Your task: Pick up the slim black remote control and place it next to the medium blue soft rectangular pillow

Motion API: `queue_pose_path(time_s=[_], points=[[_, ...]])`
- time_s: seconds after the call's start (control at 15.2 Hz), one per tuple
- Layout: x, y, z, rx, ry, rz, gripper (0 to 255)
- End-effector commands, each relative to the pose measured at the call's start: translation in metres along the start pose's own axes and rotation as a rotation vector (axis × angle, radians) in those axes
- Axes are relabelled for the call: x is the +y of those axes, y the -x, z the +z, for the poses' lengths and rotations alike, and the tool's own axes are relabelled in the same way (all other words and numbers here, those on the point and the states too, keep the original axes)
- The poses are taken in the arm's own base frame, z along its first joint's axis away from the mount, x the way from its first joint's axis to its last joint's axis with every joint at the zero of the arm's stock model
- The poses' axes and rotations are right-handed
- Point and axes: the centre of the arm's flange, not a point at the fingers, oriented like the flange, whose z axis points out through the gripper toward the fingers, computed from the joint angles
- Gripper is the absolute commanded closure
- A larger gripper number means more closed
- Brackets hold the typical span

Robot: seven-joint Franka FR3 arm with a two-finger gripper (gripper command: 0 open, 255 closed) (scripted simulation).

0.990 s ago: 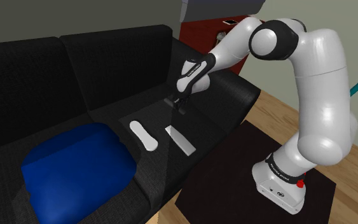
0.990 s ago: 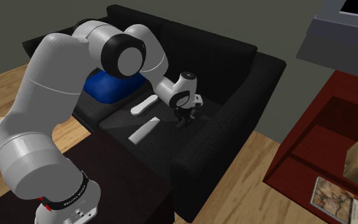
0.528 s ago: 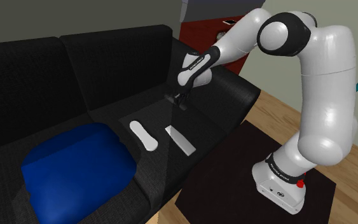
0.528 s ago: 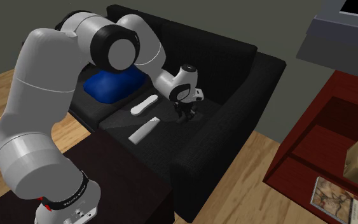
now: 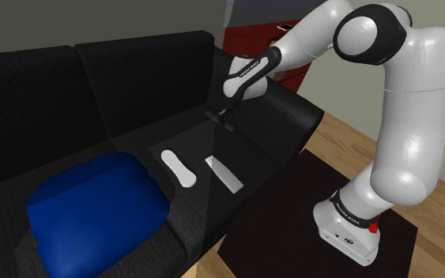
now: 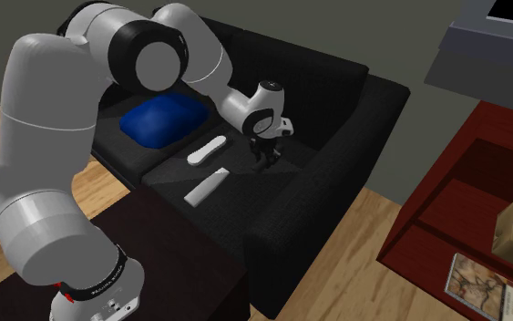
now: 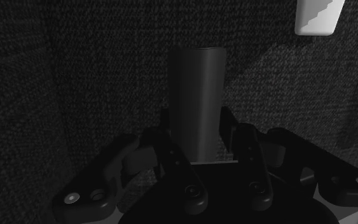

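There are one black sofa (image 5: 94,79), one blue pillow (image 5: 94,209), one dark remote (image 7: 198,102) and two white remotes (image 5: 177,168) (image 5: 224,174).

Dim, flat light (wrist view darkest); soft shadows on sofa (image 5: 133,71).

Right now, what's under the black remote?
Black sofa seat; the remote is clasped in the gripper over it. The bit of seat straight behind the remote is covered, so I can't see it.
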Motion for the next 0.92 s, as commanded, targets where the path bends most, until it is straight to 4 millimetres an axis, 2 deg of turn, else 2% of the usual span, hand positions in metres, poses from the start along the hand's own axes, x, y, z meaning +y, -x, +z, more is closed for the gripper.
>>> queue_pose_path(time_s=[0.0, 0.86], points=[[-0.002, -0.001, -0.012, 0.000, 0.000, 0.000, 255], [-0.006, -0.001, -0.080, 0.000, 0.000, 0.000, 255]])
